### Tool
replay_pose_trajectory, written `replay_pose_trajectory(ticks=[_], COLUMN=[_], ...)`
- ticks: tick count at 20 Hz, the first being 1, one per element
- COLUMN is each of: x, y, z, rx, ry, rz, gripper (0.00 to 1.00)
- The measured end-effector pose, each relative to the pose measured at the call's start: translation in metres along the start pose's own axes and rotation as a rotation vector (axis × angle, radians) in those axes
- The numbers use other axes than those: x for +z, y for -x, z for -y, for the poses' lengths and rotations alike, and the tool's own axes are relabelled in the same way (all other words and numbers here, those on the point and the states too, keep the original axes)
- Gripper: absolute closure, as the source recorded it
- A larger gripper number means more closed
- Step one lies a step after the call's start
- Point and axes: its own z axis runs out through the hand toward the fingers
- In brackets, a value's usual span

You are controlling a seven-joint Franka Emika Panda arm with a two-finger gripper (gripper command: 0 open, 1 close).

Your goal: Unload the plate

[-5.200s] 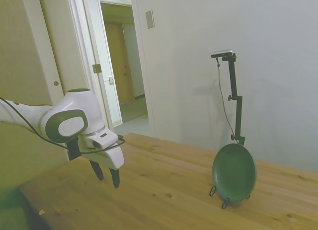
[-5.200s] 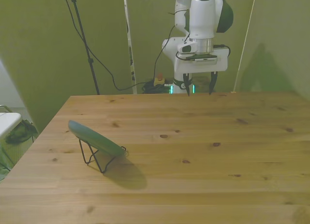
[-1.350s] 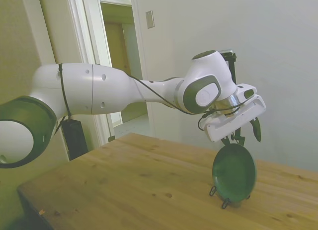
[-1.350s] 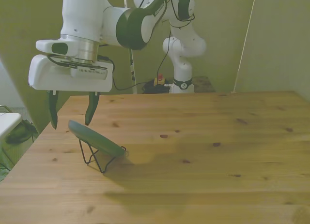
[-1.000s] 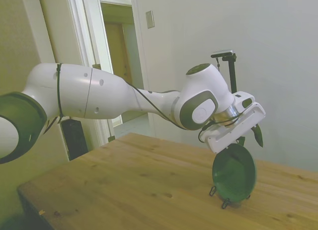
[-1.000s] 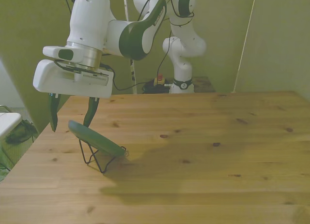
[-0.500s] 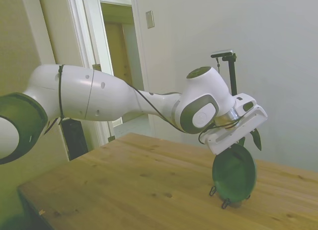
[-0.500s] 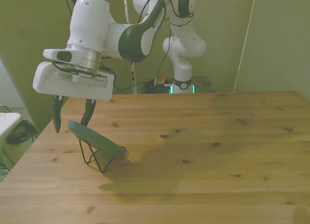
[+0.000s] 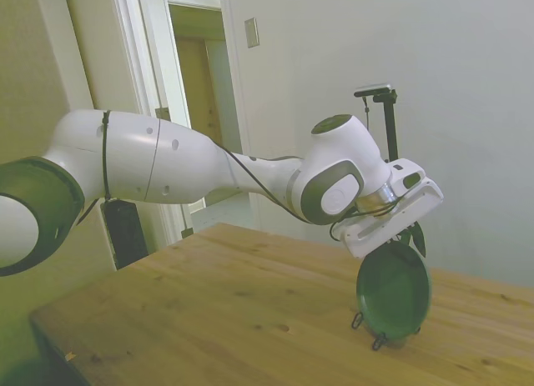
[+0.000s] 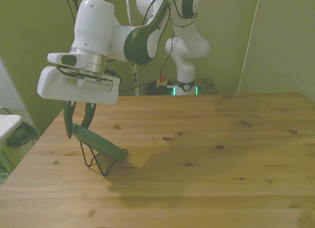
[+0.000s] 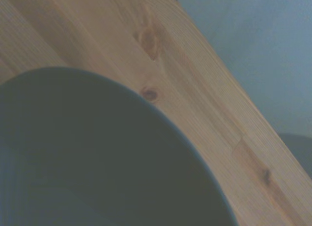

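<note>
We see the plate point(image 10: 101, 143) leaning tilted in its wire stand point(image 10: 96, 161) on the bench point(image 10: 206, 159), near the front view's left. The gripper point(image 10: 78, 123) straddles the plate's upper rim, apparently pinching it. Advice: lift along the plate's tilt, slowly, so the stand stays put.

We have three views. Our side camera stands off one side of the table point(image 9: 209, 311), looking across it toward a white wall and an open doorway. Our front camera looks down the table's length from above. Both share the plate point(image 9: 393, 288) on its wire stand point(image 10: 98, 161). Our wrist camera sits very close, seemingly over the plate's rim, blurred.
</note>
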Motion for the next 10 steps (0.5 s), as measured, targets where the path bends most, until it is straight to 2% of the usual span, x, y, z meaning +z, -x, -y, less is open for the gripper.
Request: replay_pose_trajectory(ticks=[10], x=[-0.012], y=[-0.009], z=[-0.003], rx=[0.015], ry=[0.01], rz=[-0.023], gripper=[1.0])
